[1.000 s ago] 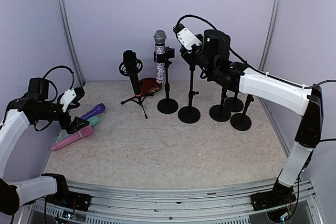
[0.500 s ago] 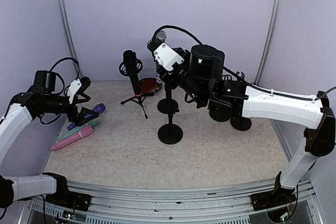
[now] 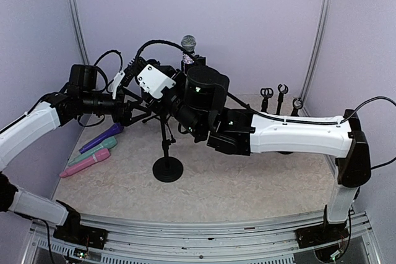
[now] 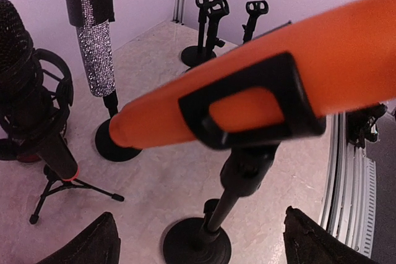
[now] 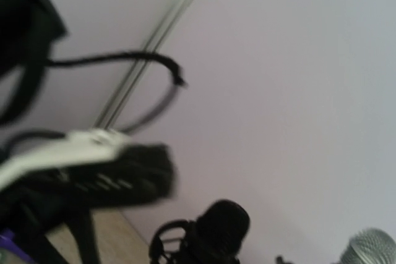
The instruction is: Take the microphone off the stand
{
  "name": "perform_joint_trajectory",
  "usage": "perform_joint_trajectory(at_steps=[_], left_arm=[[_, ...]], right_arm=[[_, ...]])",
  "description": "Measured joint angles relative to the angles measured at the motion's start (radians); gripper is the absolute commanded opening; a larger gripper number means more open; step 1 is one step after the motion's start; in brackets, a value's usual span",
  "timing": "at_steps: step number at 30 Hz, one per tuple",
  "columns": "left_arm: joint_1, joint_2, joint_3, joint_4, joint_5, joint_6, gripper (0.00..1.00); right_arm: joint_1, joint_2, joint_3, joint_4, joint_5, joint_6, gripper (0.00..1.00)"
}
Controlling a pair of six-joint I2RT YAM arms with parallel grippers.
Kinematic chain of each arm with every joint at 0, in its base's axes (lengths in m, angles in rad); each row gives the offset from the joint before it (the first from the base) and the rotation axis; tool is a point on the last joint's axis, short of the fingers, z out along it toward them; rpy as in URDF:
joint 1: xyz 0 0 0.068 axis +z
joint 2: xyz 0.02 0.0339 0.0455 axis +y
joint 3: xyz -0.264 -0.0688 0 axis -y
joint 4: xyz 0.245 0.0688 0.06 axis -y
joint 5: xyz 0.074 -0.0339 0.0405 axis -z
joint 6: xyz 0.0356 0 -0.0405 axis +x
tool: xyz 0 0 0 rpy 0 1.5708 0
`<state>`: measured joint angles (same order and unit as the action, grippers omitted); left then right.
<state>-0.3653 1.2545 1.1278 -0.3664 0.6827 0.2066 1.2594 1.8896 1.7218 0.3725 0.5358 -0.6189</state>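
1. Judging handling: the orange microphone (image 4: pixel 260 72) looks like a stiff, smooth, light tube, probably slippery. It lies tilted in a black clip (image 4: pixel 247 115) on top of a stand (image 4: pixel 238 183).
2. Hold: best taken on the bare barrel beside the clip, then slid out lengthwise. A sideways pull could tip the stand.
3. Left gripper (image 4: pixel 198 242): released, fingers spread below the microphone, not touching it.
4. Right gripper (image 3: pixel 158 104): at the stand's top; cannot tell whether it is clenched.
5. Left wrist view shows microphone and clip plainly. Top view hides both behind the arms but shows the round base (image 3: pixel 167 169). Right wrist view is blurred.
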Motion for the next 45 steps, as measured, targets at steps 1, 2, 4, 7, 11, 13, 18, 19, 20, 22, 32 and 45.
perform_joint_trajectory(at_steps=[1,2,4,7,11,13,18,19,20,22,32,45], left_arm=[[-0.008,0.01,0.005,0.013,0.003,-0.018,0.87],[-0.014,0.017,0.008,0.026,0.008,-0.032,0.85],[-0.021,0.026,0.009,0.045,0.018,-0.057,0.83],[-0.023,0.03,0.008,0.069,0.03,-0.087,0.78],[-0.024,0.035,-0.003,0.103,0.058,-0.103,0.68],[-0.025,0.055,-0.003,0.12,0.076,-0.106,0.61],[-0.043,0.124,-0.003,0.15,0.122,-0.125,0.47],[-0.049,0.131,-0.003,0.156,0.126,-0.13,0.43],[-0.054,0.136,-0.003,0.161,0.129,-0.137,0.38],[-0.059,0.14,-0.003,0.173,0.136,-0.148,0.24],[-0.077,0.169,0.01,0.224,0.12,-0.146,0.08],[-0.107,0.245,0.074,0.278,0.11,-0.042,0.04]], right_arm=[[0.005,0.011,0.008,0.008,-0.003,-0.007,0.0],[0.008,0.024,0.018,0.019,-0.005,-0.017,0.0],[0.012,0.04,0.032,0.029,-0.012,-0.03,0.0],[0.017,0.048,0.037,0.037,-0.02,-0.042,0.0],[0.021,0.053,0.037,0.045,-0.027,-0.046,0.0],[0.021,0.056,0.037,0.056,-0.027,-0.046,0.0],[0.021,0.059,0.031,0.083,-0.013,-0.045,0.0],[0.021,0.059,0.029,0.089,-0.011,-0.045,0.0],[0.021,0.059,0.023,0.098,-0.011,-0.046,0.0],[0.021,0.059,0.018,0.111,-0.009,-0.05,0.0],[0.021,0.039,-0.035,0.168,0.009,-0.111,0.0],[0.04,-0.025,-0.111,0.174,0.074,-0.226,0.0]])
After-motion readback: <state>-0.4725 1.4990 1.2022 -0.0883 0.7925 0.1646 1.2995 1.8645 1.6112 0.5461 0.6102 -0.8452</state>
